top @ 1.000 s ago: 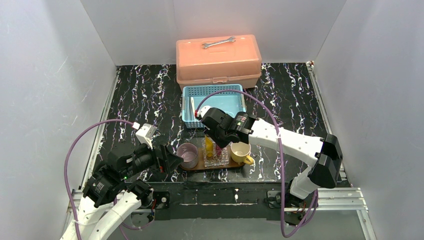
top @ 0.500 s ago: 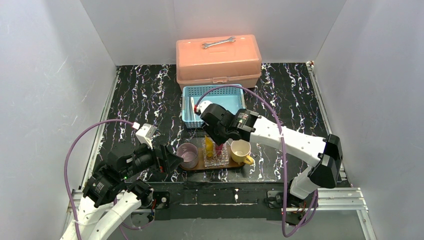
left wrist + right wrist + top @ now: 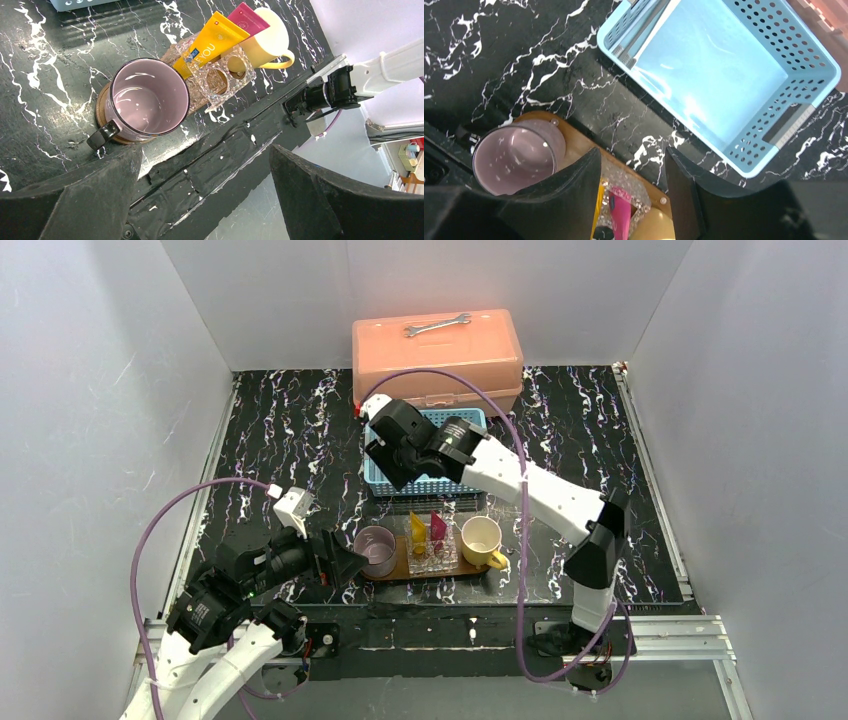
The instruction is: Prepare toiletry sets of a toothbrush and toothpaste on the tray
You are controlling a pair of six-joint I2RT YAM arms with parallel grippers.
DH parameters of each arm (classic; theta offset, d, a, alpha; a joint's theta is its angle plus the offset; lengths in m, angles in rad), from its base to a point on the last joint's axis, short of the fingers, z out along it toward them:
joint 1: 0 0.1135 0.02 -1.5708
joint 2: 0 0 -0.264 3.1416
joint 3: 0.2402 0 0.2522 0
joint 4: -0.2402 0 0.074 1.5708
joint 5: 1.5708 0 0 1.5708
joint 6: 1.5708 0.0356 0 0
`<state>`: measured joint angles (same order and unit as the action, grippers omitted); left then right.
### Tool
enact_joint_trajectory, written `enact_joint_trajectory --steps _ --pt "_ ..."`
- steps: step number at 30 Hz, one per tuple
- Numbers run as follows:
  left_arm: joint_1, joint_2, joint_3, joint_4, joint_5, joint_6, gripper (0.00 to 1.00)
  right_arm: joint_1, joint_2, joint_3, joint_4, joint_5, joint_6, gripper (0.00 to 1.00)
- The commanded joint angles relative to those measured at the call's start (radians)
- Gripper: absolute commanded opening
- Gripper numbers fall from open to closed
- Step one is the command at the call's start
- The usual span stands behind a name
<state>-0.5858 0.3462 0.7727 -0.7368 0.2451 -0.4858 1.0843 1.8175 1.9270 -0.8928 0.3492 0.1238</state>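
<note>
Left jaws wide, yellow toothpaste lettered

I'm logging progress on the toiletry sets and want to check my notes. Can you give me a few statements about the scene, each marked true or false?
1. The yellow tube and the pink tube both stand in the clear holder on the tray. True.
2. The right pincer grips the pink tube. False: it is open and empty, up by the blue basket.
3. A wrench lies on the peach box. True.
4. The purple mug lies tipped over. False: it stands upright on the tray, empty.
5. The left pincer is shut. False: its jaws stand wide apart, holding nothing.
</note>
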Motion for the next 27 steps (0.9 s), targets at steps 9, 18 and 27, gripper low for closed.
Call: enact_joint_trajectory --steps 9,18,27 --pt "-0.001 0.0 -0.012 0.02 0.028 0.021 0.98 -0.142 0.238 0.214 0.097 -0.104 0.047 0.61" --pt "0.0 0.006 -0.015 0.024 0.036 0.019 0.98 -0.208 0.389 0.292 0.15 -0.129 0.096 0.62" --pt "0.0 0.007 -0.016 0.024 0.034 0.019 0.98 -0.24 0.491 0.321 0.21 -0.152 0.128 0.62"
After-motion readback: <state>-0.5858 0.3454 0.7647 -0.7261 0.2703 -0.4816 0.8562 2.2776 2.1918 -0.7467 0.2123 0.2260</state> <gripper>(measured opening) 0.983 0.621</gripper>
